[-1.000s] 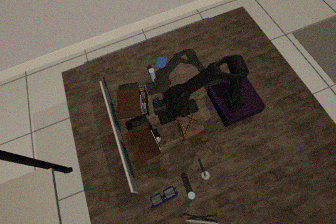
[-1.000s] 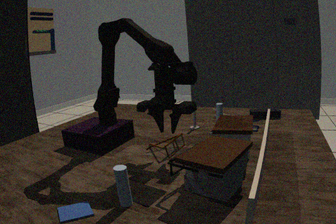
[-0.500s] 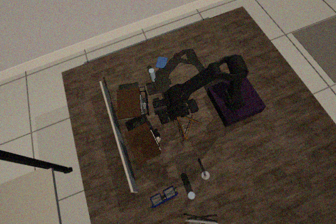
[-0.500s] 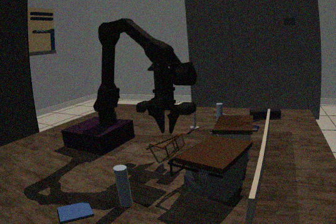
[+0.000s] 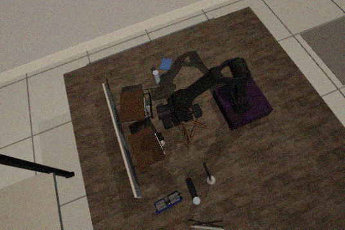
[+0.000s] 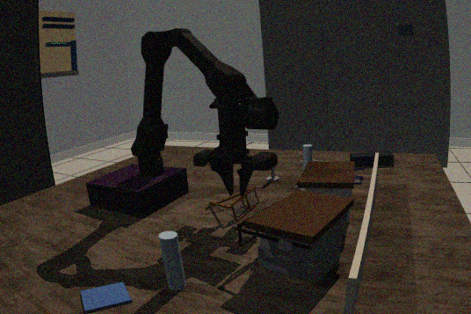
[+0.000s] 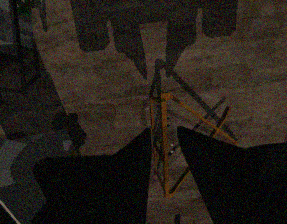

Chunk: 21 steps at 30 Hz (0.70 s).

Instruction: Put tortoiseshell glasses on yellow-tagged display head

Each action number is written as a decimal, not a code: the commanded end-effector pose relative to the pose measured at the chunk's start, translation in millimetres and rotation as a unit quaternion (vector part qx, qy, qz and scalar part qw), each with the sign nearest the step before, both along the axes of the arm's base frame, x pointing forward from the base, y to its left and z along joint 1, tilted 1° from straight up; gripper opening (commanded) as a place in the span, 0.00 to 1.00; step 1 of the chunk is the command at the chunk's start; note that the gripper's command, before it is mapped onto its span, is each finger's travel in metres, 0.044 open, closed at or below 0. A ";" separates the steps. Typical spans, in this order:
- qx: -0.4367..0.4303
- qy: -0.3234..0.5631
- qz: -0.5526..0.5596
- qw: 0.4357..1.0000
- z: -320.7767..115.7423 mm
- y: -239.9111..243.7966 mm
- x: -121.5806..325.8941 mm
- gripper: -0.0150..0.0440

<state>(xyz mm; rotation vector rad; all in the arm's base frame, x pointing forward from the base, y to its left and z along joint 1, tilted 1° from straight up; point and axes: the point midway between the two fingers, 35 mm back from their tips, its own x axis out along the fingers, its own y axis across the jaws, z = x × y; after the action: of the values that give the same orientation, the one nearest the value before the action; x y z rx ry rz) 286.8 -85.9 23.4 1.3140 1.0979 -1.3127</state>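
Observation:
The tortoiseshell glasses (image 5: 199,124) (image 6: 225,202) (image 7: 166,160) rest on the table in front of the heads, orange-brown frame and temples spread. My gripper (image 6: 237,194) (image 7: 163,132) points down over them, partly open, its fingertips on either side of the frame's upper bar in the wrist view, with gaps beside it. Two grey display heads with flat brown tops stand side by side. One head (image 5: 132,104) (image 6: 303,215) wears dark-framed glasses; the other head (image 5: 146,146) (image 6: 327,173) shows no glasses on its face. I cannot make out the yellow tag.
A long upright panel (image 5: 120,138) (image 6: 365,229) stands behind the heads. A pale cylinder (image 5: 156,75) (image 6: 172,264) and a blue pad (image 5: 166,64) (image 6: 106,296) are beyond the bespectacled head. Blue glasses (image 5: 168,203), another cylinder (image 5: 196,200) and a small stand (image 5: 210,180) are on the other side.

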 end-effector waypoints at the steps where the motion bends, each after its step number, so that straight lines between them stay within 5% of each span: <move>1: 0.003 0.002 -0.003 1.000 -9.4 1.0 -0.9 0.46; 21: 0.003 0.002 -0.003 1.000 -39.4 0.7 1.3 0.46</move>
<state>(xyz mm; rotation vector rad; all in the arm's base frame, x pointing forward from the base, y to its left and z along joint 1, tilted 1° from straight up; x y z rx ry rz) 289.9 -86.7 -10.5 1.3142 1.0986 -1.3137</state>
